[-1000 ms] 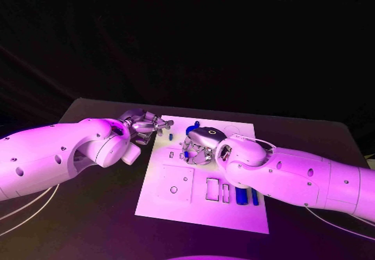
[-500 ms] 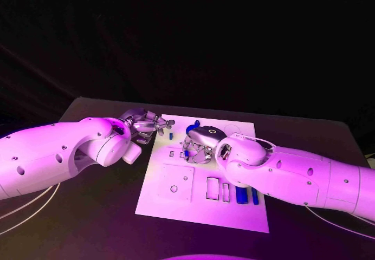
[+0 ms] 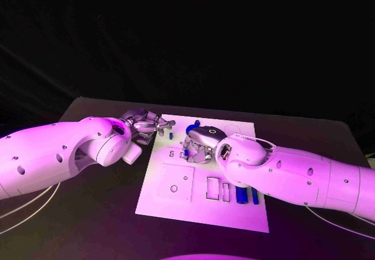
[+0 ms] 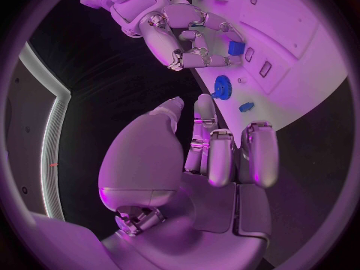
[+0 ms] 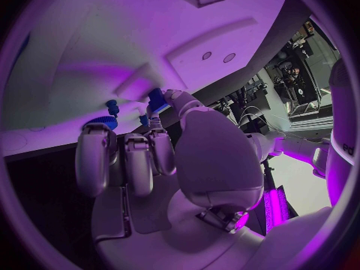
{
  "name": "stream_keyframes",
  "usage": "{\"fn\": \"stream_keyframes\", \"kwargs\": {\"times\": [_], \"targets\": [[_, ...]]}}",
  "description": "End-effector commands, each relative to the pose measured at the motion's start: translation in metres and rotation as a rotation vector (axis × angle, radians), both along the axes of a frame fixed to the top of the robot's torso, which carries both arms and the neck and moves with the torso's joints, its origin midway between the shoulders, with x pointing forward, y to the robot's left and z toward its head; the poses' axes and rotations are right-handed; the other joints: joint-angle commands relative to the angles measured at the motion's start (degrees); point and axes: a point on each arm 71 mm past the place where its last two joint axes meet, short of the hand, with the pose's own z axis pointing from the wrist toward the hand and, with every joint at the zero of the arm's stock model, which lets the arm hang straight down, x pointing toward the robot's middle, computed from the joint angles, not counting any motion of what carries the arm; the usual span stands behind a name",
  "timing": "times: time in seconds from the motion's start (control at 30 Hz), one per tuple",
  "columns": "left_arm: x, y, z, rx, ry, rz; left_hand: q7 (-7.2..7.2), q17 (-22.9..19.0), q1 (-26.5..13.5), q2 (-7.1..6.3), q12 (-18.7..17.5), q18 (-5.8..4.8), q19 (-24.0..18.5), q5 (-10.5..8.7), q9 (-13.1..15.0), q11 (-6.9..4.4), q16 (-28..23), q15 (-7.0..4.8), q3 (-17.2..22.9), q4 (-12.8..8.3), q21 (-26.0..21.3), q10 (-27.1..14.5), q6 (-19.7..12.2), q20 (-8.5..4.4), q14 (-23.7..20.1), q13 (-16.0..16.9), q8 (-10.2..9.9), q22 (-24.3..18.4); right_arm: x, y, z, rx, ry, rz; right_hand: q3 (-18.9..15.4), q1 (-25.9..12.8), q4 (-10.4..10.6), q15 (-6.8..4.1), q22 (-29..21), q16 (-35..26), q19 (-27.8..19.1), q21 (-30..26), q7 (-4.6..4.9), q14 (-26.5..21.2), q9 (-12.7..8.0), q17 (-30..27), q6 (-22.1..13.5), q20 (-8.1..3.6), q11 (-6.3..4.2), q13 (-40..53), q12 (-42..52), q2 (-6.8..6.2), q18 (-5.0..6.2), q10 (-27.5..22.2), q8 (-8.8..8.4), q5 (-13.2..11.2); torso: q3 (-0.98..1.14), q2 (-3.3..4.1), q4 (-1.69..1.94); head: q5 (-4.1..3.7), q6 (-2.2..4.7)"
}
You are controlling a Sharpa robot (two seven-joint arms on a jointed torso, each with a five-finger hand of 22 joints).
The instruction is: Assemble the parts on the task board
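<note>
Head view: the task board (image 3: pixel 176 208) is laid lengthwise from near to far on the table (image 3: pixel 312 135). A small blue part (image 4: pixel 236 48) is pinched in the right hand (image 3: pixel 199 147) over the board's middle. The left hand (image 3: pixel 144 125), fingers curled and holding nothing, is kept at the board's far-left edge beside a blue gear (image 4: pixel 222 87). Two long blue parts (image 3: pixel 247 196) lie near-to-far at the board's right.

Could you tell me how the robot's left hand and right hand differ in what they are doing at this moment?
The right hand pinches a small blue part over the task board; the left hand holds nothing. The right hand sits over the board's middle, while the left hand hangs at the board's far left edge, near the blue gear. The right hand's fingers curl in; the left hand's fingers reach out. Both are silver hands on white arms.
</note>
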Motion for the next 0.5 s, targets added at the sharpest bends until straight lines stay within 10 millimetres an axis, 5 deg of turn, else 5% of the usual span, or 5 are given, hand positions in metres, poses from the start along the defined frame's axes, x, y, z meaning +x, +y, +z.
{"fn": "stream_keyframes", "kwargs": {"times": [0.03,0.5], "targets": [[-0.0006,-0.0029,-0.0001,0.006,0.012,-0.029,0.08,6.2,-0.5,-0.04,-0.3,-0.88,-0.1,-0.09,-0.1,0.03,-0.1,0.35,-0.4,0.0,-0.1,-0.5,-0.4,0.17,3.3,-0.1,0.0,1.4,-0.0005,0.0005,-0.0003,-0.01,-0.008,0.003,-0.1,-0.1,0.2,0.49,8.4,-0.3,-0.1,-0.4,0.0,5.2,-0.1,12.3,-0.4,0.47,0.21,4.9,-0.3,-0.5,-0.56,-0.4,-0.35,-0.2,0.0,-0.01,-0.02,0.01,-0.02],[-0.0006,-0.0028,-0.0009,0.013,0.021,-0.036,0.12,6.2,-0.6,-0.02,-0.4,-0.87,-0.2,-0.1,-0.1,0.07,-0.1,0.38,-0.5,0.0,-0.2,-0.5,-0.5,0.19,3.3,-0.1,0.0,1.4,-0.0011,0.0012,0.0,-0.008,-0.01,0.005,0.0,-0.2,0.2,0.72,8.2,-0.3,-0.3,-0.7,0.29,5.2,-0.2,12.3,-1.0,0.68,0.48,4.6,-0.7,-0.82,-0.49,-0.8,-0.68,-0.6,-0.03,0.0,-0.01,0.0,-0.02]]}}
